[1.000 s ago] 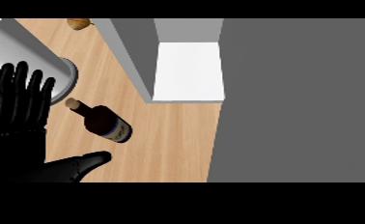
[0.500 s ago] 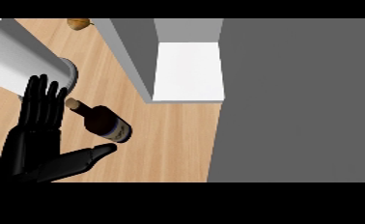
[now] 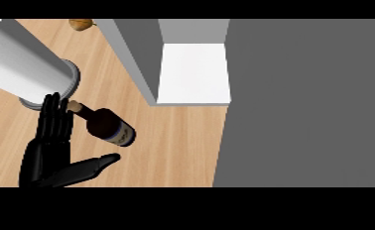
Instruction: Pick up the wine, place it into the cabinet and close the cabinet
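Note:
The wine bottle (image 3: 110,127) is dark, with a cork at its neck pointing to the upper left and a pale label near its base. It rests on the wooden counter (image 3: 176,144). My left hand (image 3: 47,154) comes in at the lower left and is open. Its straight fingers (image 3: 57,120) stand just left of the bottle's neck, and the thumb (image 3: 95,164) stretches out below the bottle. Nothing is gripped. The cabinet (image 3: 194,73) is open, showing a white inner floor behind a grey side panel (image 3: 135,55). My right hand is out of sight.
A thick pale grey cylinder (image 3: 33,70) slants in from the upper left and ends just above my fingertips. A small brown object (image 3: 82,24) sits at the counter's far edge. A large dark grey surface (image 3: 300,105) fills the right side.
My left hand has moved right toward the bottle. The fingers now stand beside its neck and the thumb reaches under it. The bottle has not moved.

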